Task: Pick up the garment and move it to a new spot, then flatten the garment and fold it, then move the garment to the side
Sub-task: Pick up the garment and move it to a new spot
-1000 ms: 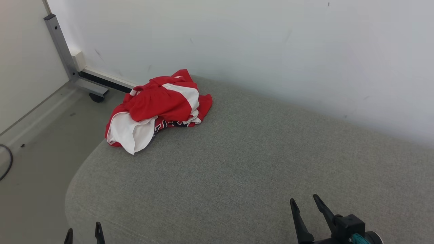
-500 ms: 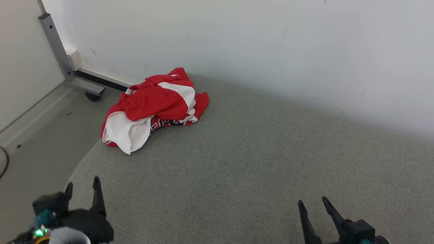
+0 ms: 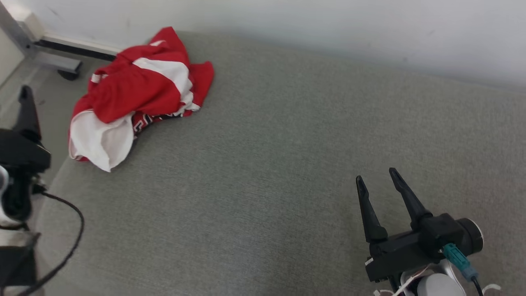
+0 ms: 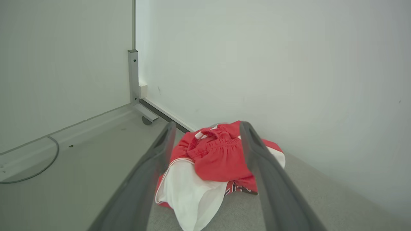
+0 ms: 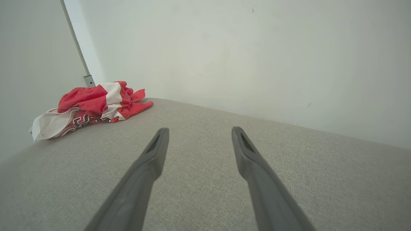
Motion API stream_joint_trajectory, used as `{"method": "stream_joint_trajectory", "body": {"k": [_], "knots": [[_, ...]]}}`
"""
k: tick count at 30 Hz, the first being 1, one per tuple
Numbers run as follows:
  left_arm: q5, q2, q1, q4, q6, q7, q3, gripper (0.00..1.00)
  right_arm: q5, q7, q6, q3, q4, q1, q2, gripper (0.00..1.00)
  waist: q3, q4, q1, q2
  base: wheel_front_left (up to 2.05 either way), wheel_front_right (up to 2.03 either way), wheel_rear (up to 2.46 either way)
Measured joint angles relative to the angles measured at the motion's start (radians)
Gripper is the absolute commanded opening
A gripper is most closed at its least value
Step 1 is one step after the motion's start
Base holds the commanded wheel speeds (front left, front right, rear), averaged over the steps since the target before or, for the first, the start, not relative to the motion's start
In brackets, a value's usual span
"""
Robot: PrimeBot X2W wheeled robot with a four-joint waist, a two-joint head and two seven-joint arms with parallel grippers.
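- Red-and-white garment (image 3: 131, 88) lies crumpled at the far left corner of the grey cushion (image 3: 267, 164), its dark lettering mostly tucked under folds.
- Left end effector (image 4: 207, 125), partly cut off in the head view: fingers apart, empty.
- Right end effector (image 3: 377, 174), near right: fingers apart, empty.

Item count:
- Garment (image 3: 131, 88): 1, at 10 o'clock on the cushion (image 3: 267, 164).
- Cushion: 1.
- Hands: 2, left hand (image 4: 208, 125) and right hand (image 3: 376, 173), with 2 fingers each.
- Metal frame (image 4: 132, 77): 1, with 1 wheel (image 4: 146, 121).
- Floor cable (image 4: 48, 160): 1.

Crumpled red-white garment (image 3: 135, 90) on grey cushion (image 3: 267, 164) corner; right gripper (image 3: 376, 173) jaws apart.
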Motion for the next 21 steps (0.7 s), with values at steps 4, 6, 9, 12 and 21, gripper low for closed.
{"method": "stream_joint_trajectory", "body": {"k": [4,6,9,12,21], "knots": [[-0.058,0.058,-0.083,-0.038,0.014,0.135,0.038,1.00,-0.005,-0.005,0.000,0.007,-0.037,-0.028,0.000,1.00,0.091,-0.054,0.0001,0.0001,0.00,0.00,0.00],[-0.107,0.072,-0.117,-0.063,0.023,0.183,0.064,1.00,-0.006,-0.009,0.000,0.013,-0.050,-0.044,-0.001,1.00,0.137,-0.081,0.0002,0.0001,0.00,0.00,0.00],[-0.131,0.118,-0.158,-0.102,0.046,0.249,0.097,1.00,0.004,-0.018,0.000,0.025,-0.066,-0.063,-0.001,1.00,0.202,-0.123,0.0002,0.0001,0.00,0.00,0.00],[-0.147,0.149,-0.178,-0.125,0.087,0.343,0.103,1.00,0.019,-0.026,0.000,0.035,-0.069,-0.068,-0.001,1.00,0.262,-0.165,0.0003,0.0002,0.00,0.00,0.00],[-0.156,0.201,-0.218,-0.215,0.212,0.546,0.115,1.00,0.043,-0.053,0.000,0.066,-0.078,-0.109,0.003,1.00,0.409,-0.289,0.0000,0.0001,0.00,0.00,0.00]]}}
